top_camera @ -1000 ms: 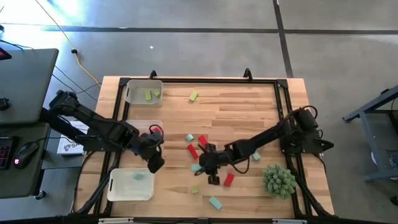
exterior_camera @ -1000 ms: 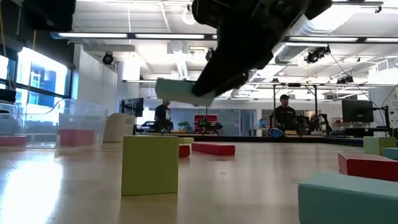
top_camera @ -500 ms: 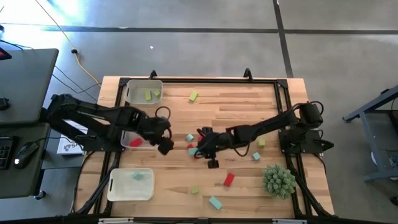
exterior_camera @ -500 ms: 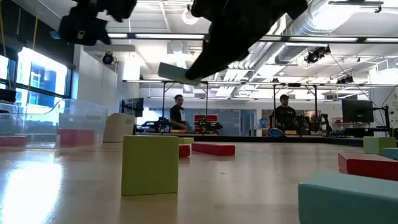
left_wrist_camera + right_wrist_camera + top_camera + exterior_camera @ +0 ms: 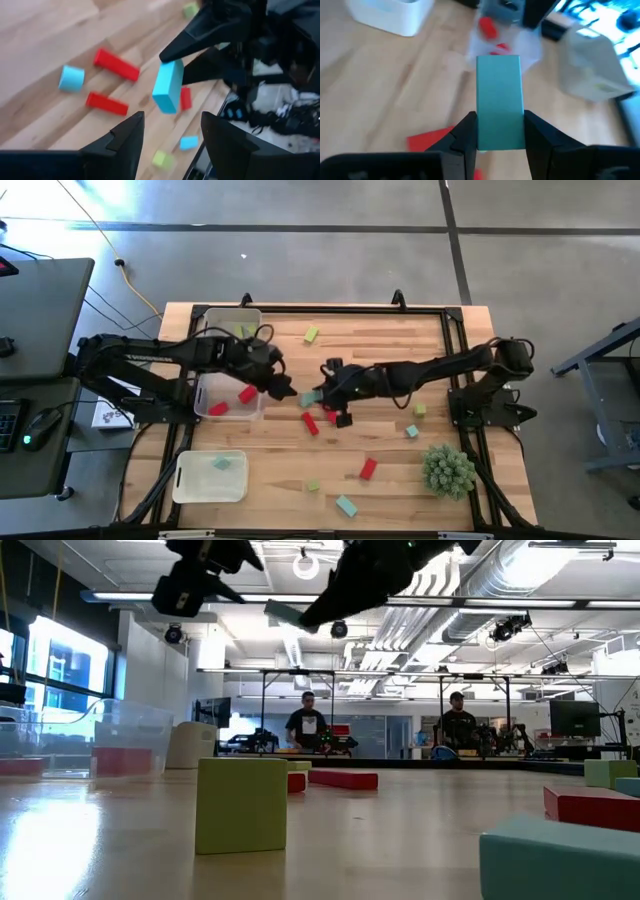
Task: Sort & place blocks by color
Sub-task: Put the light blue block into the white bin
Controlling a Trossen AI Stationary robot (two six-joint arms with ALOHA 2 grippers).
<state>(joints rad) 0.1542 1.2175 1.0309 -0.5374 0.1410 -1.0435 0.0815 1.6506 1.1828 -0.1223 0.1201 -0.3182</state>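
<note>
My right gripper (image 5: 318,394) is shut on a teal bar block (image 5: 500,95), held high over the table's middle (image 5: 285,613). My left gripper (image 5: 172,122) is open just left of it (image 5: 287,390), facing the block (image 5: 168,86) without touching it. Loose red (image 5: 310,423), teal (image 5: 346,505) and yellow-green (image 5: 312,334) blocks lie flat on the table. Three clear bins stand along the left: one with yellow-green blocks (image 5: 212,330), one with red blocks (image 5: 205,405), one with a teal block (image 5: 195,485). My right gripper pinches the teal bar's two long sides at its near end (image 5: 500,137) between its two fingers (image 5: 465,137). The fingers come from the table's right, slanting down, and lie along the bar. The bar sticks out past the fingertips, lifted clear of the table.
A spiky green plant ball (image 5: 447,470) sits near the right front corner. A black frame (image 5: 455,340) runs round the tabletop. More loose blocks lie at the right (image 5: 420,410) and front (image 5: 367,469). People stand in the room beyond the far edge (image 5: 307,725).
My right gripper has risen and gone toward the far edge with the teal bar, lifted well clear of the table. My left gripper has swung from over the front bin toward the far edge and the table's middle, ending beside the bar.
</note>
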